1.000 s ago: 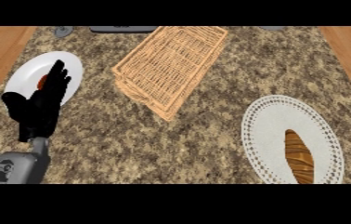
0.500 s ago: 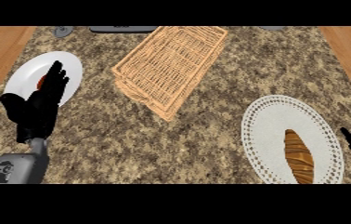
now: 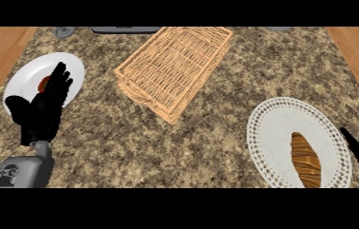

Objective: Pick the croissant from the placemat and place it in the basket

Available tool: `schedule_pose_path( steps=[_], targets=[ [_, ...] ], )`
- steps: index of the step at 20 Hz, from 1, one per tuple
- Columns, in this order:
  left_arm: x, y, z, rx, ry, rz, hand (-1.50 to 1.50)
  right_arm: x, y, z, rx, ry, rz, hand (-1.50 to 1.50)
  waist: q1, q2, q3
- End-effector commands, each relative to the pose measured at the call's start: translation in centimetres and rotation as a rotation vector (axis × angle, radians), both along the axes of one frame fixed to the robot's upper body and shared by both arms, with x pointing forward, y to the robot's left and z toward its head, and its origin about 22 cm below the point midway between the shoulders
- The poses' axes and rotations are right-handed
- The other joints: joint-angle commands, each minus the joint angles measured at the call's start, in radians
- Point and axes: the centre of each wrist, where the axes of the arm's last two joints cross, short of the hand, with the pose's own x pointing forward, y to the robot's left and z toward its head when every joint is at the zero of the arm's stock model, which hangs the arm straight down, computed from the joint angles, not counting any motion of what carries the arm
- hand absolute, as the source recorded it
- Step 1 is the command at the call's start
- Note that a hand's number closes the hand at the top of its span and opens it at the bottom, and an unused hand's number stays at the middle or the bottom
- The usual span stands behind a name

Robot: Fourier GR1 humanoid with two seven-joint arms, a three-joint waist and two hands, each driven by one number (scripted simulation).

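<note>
Fingers: right hand newly entering at right edge beside croissant on placemat, spread undeterminable; left hand straight, resting. Pickup starting; basket empty.

Counter top looks like speckled granite, brown and grey, with plain wood strips down both sides. The basket is woven wicker, pale tan (rough looking). Placemat is white, lacy-edged; left plate smooth white.
</note>
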Motion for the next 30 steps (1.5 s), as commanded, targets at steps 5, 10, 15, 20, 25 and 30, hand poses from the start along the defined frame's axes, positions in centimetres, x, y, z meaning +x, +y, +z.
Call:
schedule_pose_path(
  steps=[5,10,15,20,25,30],
  targets=[
    [1.2,1.3,0.4,-0.008,0.009,0.005,0.0,1.5,-0.5,-0.9,-0.062,0.068,-0.036,-1.5,0.0,0.001,0.0],
    [0.8,-1.4,-0.5,-0.01,0.014,-0.009,0.0,1.8,0.9,-3.7,-0.057,0.076,-0.022,-1.5,0.001,0.0,0.0],
    [-0.4,1.1,0.5,-0.012,0.005,0.008,0.0,2.2,0.4,-3.7,-0.051,0.07,-0.016,-1.5,0.002,0.0,0.0],
    [0.0,1.9,0.0,-0.014,0.008,-0.004,0.0,3.0,0.2,-5.4,-0.073,0.103,0.002,-1.5,0.001,0.001,0.0],
    [1.6,0.6,0.7,0.005,-0.006,0.015,0.0,3.0,0.1,-5.9,-0.071,0.124,-0.005,-1.5,0.0,0.001,0.0],
    [-0.5,0.5,0.3,-0.001,-0.002,-0.013,0.0,1.6,1.1,-7.3,-0.048,0.175,0.096,1.5,0.003,0.0,0.0]
  ],
)
